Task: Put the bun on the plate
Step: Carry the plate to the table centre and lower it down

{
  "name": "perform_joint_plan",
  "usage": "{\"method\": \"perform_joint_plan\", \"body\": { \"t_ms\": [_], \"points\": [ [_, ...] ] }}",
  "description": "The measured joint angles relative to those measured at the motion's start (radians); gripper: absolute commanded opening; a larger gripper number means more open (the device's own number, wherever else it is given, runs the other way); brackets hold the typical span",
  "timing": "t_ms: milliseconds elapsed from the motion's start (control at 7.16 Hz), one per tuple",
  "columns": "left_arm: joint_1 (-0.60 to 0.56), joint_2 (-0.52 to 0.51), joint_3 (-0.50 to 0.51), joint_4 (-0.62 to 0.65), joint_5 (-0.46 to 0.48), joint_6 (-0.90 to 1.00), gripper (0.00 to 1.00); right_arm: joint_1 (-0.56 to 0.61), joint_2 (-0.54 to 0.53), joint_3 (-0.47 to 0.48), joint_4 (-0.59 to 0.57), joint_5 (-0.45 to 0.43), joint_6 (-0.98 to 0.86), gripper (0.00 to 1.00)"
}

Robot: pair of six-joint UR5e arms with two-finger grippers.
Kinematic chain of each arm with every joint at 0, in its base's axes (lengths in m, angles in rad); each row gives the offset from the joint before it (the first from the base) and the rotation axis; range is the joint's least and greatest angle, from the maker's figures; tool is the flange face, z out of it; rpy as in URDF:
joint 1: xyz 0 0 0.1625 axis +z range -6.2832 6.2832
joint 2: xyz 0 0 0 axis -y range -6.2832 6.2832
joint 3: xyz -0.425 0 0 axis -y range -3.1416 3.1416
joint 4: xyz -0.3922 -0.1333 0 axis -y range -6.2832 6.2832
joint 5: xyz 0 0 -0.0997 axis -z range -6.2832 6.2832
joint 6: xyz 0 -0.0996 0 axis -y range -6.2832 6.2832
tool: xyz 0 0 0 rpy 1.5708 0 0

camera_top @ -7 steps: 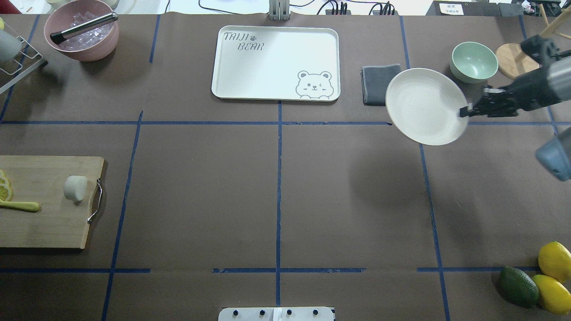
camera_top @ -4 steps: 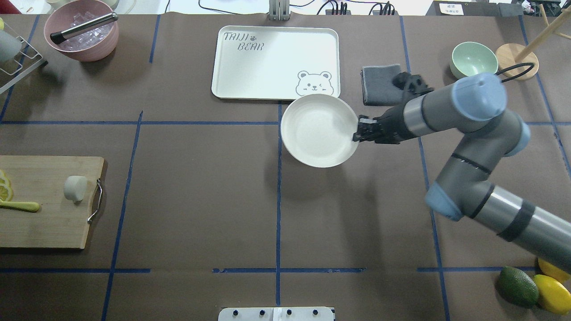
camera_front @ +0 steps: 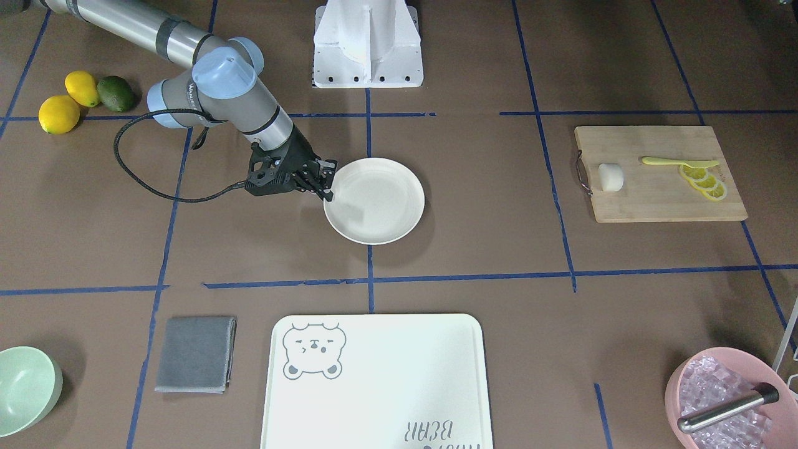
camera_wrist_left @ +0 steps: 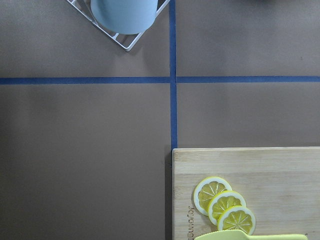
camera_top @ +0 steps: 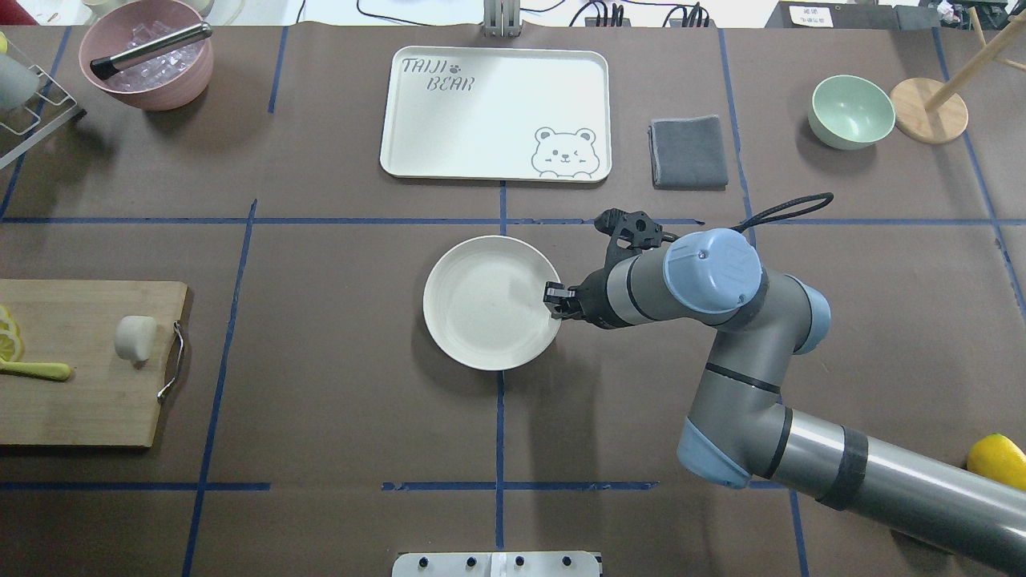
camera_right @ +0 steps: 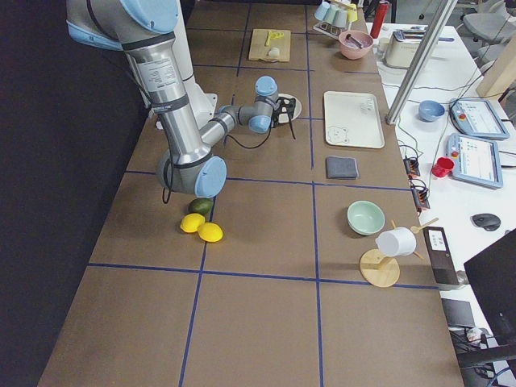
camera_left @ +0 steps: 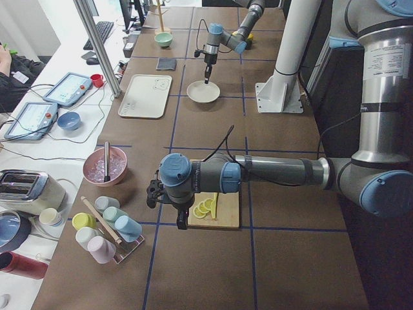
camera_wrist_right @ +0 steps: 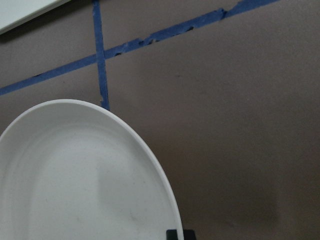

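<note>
1. Sitting near the handle end of the cutting board (camera_top: 80,401), at the left edge of the table (camera_top: 337,417), the bun (camera_top: 135,337) waits untouched, well apart from the lemon slices (camera_top: 8,336) on the same board.
2. The left gripper (camera_left: 155,192) hangs over the table just beside that board. Only the side view catches it, so it cannot be told whether its jaws are released or clenched.
3. At the table's centre the plate (camera_top: 481,312) lies empty across a blue tape line (camera_top: 500,417), well apart from the bun.
4. The right gripper (camera_top: 555,300) reaches in from the table's right side and pinches the plate's right rim, jaws clenched on it. The pictures do not settle whether the plate rests fully on the table.
5. The step in hand appears to be setting the plate down, so the bun's own move has not begun.
6. To do it well, the right arm should bring the plate level and flat before letting go. It should open its jaws fully, then back away to the right along the rim's line, so a finger does not drag or tip the plate.
7. The plate should be left within the left arm's reach.
</note>
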Motion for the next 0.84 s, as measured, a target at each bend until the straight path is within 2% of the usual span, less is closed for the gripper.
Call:
{"method": "perform_joint_plan", "body": {
  "t_ms": [279, 419, 699, 838],
  "points": [
    [0.0, 0.0, 0.0, 0.0, -0.001, -0.001, 1.0, -0.005, -0.024, 0.02, -0.003, -0.003, -0.001, 0.03],
    [0.0, 0.0, -0.003, 0.0, -0.002, -0.001, 1.0, -0.005, -0.035, 0.023, -0.003, -0.002, -0.001, 0.14],
    [0.0, 0.0, -0.006, 0.0, -0.003, -0.001, 1.0, -0.006, -0.045, 0.026, -0.003, -0.002, -0.001, 0.99],
    [0.0, 0.0, -0.006, 0.0, -0.003, -0.001, 1.0, -0.008, -0.046, 0.026, -0.003, -0.002, -0.001, 1.0]
  ]
}}
